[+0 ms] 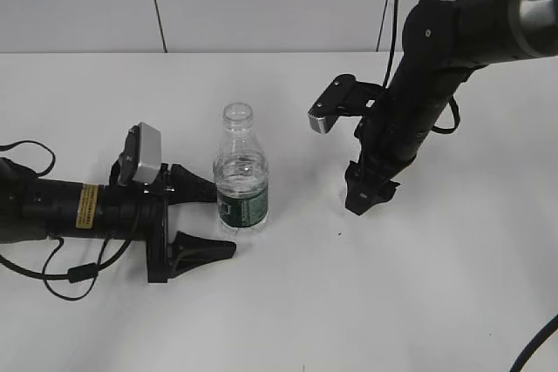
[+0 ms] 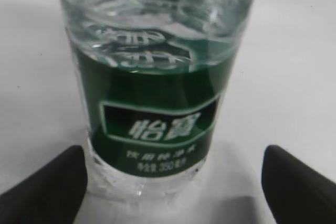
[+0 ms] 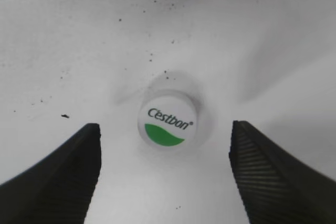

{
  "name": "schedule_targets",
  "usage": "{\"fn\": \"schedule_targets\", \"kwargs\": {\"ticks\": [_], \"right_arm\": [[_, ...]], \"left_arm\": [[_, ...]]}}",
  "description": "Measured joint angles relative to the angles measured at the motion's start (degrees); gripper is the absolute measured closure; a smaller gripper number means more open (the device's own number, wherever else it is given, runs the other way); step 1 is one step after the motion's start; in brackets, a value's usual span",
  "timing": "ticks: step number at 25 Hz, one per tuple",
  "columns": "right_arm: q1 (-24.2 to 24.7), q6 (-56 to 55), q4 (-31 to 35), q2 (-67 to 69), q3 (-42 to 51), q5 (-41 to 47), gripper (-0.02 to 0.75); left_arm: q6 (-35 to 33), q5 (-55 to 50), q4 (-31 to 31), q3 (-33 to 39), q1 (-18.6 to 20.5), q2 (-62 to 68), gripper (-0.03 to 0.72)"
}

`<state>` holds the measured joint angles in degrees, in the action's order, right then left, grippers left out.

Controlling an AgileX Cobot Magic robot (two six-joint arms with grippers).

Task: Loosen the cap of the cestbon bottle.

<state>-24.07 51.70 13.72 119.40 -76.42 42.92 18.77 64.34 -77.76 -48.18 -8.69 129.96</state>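
Right gripper [image 3: 165,174]: jaws wide, empty, poised straight above the cap [image 3: 167,119], which lies loose on the tabletop [image 3: 79,35].
Left gripper [image 2: 173,182]: jaws wide, flanking the bottle [image 2: 157,93] without contact.
Bottle: upright, neck bare.
Advice: cap appears already removed; lift both grippers clear, avoiding bumping the bottle.

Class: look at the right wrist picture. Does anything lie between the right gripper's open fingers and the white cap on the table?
Nothing visible does. The cap lies alone on the white table, between the open fingers of the right gripper.
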Motion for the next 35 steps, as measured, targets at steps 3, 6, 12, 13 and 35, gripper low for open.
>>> {"fn": "schedule_targets", "kwargs": {"ticks": [3, 6, 12, 13, 35], "right_arm": [[0.0, 0.0, 0.0, 0.0, 0.0, 0.8, 0.159], [0.0, 0.0, 0.0, -0.2, 0.0, 1.2, 0.159], [0.0, 0.0, 0.0, -2.0, 0.0, 1.4, 0.159], [0.0, 0.0, 0.0, -2.3, 0.0, 1.4, 0.159], [0.0, -6.3, -6.2, -11.7, -14.4, 5.1, 0.159]], "left_arm": [[0.0, 0.2, -0.1, 0.0, 1.9, 0.0, 0.074], [0.0, 0.7, -0.5, 0.0, 4.6, 0.0, 0.081], [2.3, 0.1, -1.0, 0.0, 9.8, -3.3, 0.098], [2.6, -0.1, -1.0, 0.0, 10.5, -4.4, 0.098], [8.8, -20.0, 13.0, 0.1, 13.8, -39.1, 0.098]]}}
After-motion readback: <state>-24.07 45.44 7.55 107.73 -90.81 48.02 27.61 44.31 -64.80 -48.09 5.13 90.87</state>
